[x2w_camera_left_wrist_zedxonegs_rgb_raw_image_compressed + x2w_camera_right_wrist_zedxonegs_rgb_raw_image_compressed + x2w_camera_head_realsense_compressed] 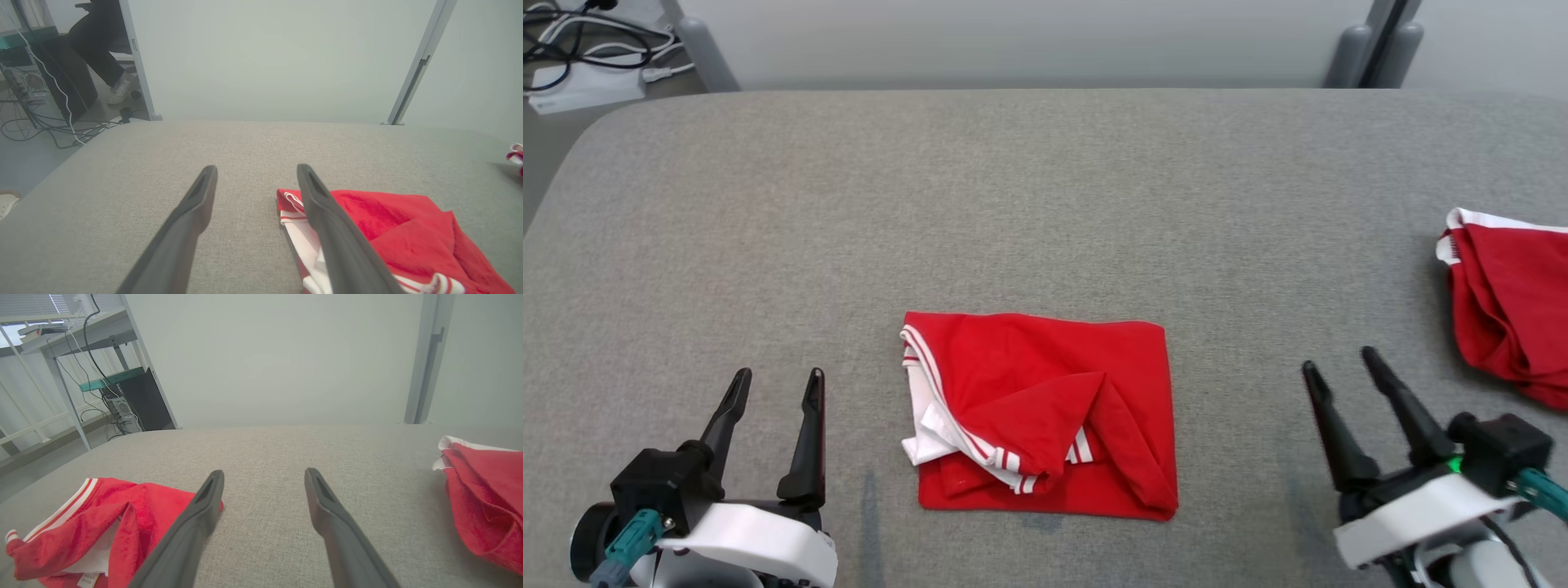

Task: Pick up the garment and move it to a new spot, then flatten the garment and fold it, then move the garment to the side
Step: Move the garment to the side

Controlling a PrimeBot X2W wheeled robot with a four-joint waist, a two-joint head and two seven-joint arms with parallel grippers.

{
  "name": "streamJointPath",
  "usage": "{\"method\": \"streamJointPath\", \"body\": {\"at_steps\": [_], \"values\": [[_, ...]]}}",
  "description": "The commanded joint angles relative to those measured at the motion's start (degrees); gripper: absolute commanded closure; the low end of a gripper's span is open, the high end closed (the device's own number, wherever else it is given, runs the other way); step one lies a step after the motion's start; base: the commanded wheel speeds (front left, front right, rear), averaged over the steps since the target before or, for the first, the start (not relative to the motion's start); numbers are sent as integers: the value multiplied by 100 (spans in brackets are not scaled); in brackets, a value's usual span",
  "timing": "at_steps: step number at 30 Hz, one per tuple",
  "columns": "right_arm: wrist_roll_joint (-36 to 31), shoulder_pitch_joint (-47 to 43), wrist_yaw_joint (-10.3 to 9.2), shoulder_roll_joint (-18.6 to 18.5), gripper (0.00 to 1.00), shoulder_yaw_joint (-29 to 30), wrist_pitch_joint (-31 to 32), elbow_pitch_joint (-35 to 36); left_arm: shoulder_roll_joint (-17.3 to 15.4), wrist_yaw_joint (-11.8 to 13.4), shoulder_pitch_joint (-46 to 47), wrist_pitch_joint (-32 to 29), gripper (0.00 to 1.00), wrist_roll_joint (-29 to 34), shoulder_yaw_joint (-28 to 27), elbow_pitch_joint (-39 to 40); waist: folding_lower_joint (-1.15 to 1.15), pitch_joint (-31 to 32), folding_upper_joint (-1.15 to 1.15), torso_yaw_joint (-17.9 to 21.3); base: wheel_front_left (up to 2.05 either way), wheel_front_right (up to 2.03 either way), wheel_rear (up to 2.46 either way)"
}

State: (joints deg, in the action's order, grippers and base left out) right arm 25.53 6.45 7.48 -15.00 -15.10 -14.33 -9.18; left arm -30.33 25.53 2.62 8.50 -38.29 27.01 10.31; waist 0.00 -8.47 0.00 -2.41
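Garment [1045,416], count one on task: red with white striped trim, folded into a rough rectangle, with a sleeve and a white inner panel bunched on top at its left and front. It lies on the grey table [1045,188], in the near middle, between the two pincers and apart from both.

Second garment [1511,318], count one: also red with a white edge, crumpled, at the table's right edge and well apart from the first.

Pincers, count two. Left pincer [778,376] stands near the folded piece's left side, fingers spread apart, holding nothing. Right pincer [1338,360] stands between the two red pieces, fingers likewise apart and empty.

Right wrist view adds a small white label [88,580] at the folded piece's near corner, and a dark computer tower [141,402] beyond the table. Left wrist view adds a person's pale shoe [118,92] and cables [49,130] on the floor past the table's far left corner.
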Motion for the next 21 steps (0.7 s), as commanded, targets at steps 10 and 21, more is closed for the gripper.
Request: {"method": "streamJointPath", "body": {"at_steps": [10, 21], "values": [[916, 1005, 1, 58, 0, -1721, -66, -1371, -38, -42, 481, 71, 0, 82, -123, 60, 0, -223, 0, -421, 0, 0, 0], [1899, 1502, 1, 163, 0, -2640, -66, -2289, 19, -64, 512, 142, 0, 51, -112, -29, 0, -287, 0, -521, 0, 0, 0]]}}
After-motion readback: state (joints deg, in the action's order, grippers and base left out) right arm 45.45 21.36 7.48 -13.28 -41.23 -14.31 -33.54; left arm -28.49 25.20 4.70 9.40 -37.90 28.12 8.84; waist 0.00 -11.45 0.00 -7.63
